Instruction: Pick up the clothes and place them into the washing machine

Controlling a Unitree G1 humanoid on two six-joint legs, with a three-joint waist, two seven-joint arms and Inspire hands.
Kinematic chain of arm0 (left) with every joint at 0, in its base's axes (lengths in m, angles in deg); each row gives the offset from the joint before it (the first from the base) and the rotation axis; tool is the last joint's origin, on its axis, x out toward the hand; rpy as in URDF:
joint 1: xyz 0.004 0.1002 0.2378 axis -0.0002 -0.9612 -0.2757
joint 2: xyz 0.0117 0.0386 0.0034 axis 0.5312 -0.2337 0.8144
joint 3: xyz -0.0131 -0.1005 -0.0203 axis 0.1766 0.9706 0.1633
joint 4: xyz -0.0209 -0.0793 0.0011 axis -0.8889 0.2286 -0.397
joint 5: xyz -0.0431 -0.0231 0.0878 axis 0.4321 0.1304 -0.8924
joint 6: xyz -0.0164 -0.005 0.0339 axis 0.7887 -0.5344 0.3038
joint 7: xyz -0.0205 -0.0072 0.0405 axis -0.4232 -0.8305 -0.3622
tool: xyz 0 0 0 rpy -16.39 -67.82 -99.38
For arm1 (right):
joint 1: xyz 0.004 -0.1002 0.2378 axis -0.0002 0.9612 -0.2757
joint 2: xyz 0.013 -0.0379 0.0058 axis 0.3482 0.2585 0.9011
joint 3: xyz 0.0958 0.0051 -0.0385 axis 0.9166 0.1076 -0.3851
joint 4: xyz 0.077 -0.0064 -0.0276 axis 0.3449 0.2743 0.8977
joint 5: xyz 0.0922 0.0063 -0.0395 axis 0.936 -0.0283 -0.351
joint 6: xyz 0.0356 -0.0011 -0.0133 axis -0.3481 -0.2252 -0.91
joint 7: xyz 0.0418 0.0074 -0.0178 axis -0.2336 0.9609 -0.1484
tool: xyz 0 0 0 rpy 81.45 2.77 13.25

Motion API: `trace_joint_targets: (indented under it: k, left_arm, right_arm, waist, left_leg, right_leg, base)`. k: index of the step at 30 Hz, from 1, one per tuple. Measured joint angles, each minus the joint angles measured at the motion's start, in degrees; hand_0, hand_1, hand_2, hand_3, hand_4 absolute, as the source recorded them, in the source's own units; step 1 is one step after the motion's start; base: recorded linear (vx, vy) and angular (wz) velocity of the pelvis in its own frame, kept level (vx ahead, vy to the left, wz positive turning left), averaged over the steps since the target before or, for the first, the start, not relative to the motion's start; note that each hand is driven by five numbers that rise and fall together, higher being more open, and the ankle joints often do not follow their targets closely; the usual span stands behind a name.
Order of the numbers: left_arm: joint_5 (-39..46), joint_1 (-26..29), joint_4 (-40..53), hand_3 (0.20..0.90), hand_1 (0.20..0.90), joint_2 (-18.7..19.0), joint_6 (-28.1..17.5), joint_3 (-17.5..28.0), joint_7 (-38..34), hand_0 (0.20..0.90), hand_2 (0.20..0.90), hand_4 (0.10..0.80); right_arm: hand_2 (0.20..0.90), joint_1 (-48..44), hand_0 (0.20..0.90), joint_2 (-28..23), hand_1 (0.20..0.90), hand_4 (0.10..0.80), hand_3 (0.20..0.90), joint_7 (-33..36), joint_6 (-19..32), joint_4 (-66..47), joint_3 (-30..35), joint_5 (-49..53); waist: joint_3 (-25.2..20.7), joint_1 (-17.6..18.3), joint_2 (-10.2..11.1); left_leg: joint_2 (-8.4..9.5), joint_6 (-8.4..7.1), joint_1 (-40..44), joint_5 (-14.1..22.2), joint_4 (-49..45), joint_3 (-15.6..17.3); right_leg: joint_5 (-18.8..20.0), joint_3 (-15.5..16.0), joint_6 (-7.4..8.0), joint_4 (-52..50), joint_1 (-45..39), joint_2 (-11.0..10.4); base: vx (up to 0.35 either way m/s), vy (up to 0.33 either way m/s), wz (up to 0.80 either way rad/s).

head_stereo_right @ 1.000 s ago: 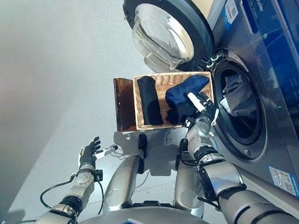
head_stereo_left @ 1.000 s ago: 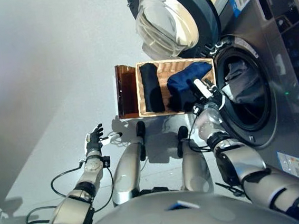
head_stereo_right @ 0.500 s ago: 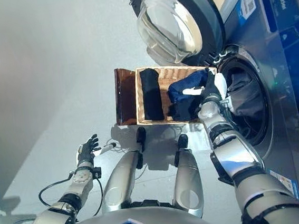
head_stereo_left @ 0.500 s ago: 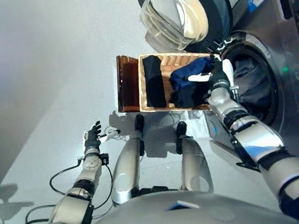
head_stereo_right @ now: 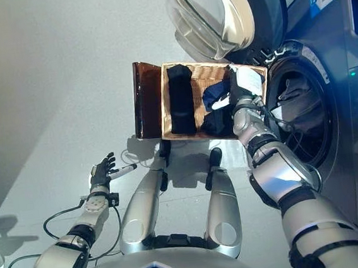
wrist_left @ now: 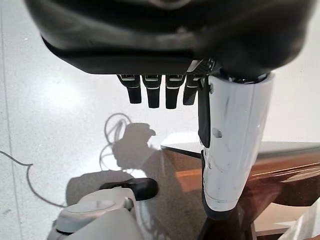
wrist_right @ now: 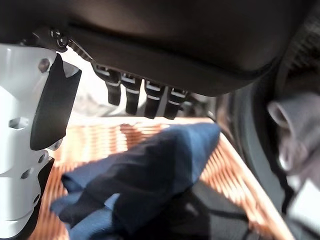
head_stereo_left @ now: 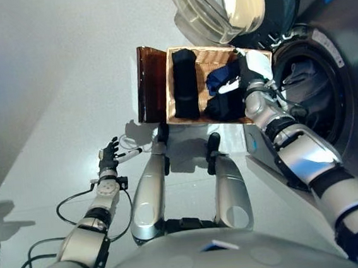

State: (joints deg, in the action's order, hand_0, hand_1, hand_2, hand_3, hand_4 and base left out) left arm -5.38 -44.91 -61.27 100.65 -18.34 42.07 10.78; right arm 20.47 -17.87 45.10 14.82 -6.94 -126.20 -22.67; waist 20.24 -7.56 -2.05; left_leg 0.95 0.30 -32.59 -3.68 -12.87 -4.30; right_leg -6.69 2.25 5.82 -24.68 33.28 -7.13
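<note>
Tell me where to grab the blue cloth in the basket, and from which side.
Grip the blue cloth at its raised fold, the bunched ridge on top of the pile. Come down from above with the right robot hand, which hangs open over the basket; its walls seem to block a sideways approach.

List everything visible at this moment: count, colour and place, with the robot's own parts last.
Washer: one, grey, at the robot's right, drum open.
Door: one, dark rim with a clear bowl, swung open above the basket.
Grey cloth: one, inside the drum.
Basket: one, tan wicker, on a brown stand beside the drum.
Brown stand: one, under the basket, showing on the basket's left side.
Black cloths: two, one rolled in the basket's left part, one under the blue cloth in the right part.
Blue cloth: one, navy, in the basket's right part.
Floor: pale grey.
Left hand: dark, open, over the floor, holding nothing.
Right hand: dark, white thumb cover, open, above the blue cloth.
</note>
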Motion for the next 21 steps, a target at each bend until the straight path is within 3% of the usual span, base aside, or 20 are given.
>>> trace_joint_targets:
  k: [12,21]
  left_arm:
    - [-1.2,0.1,0.4,0.900,0.900,0.0,-0.5,0.0,0.7,0.900,0.900,0.800]
    - [-1.1,0.2,0.6,0.900,0.900,-0.1,-1.5,-0.4,1.1,0.900,0.900,0.800]
  right_arm:
    - [0.900,1.1,0.900,-3.7,0.900,0.800,0.900,0.3,-3.8,0.1,-10.1,-26.1]
    - [0.900,1.0,0.900,-4.5,0.900,0.800,0.900,0.6,-5.3,1.1,-10.7,-29.4]
  waist:
    - [0.0,0.0,-0.1]
    - [-0.3,-0.8,-0.8]
  left_leg:
    - [-0.10,-0.03,1.0,-0.1,0.0,0.2]
    - [-0.10,-0.52,-0.7,-0.7,0.8,0.6]
  right_leg:
    - [0.3,-0.3,-0.26,0.1,-0.5,0.0]
    - [0.2,-0.8,-0.44,-0.7,2.2,0.0]
  base:
    - [-0.018,-0.007,-0.02]
    - [-0.015,-0.013,-0.01]
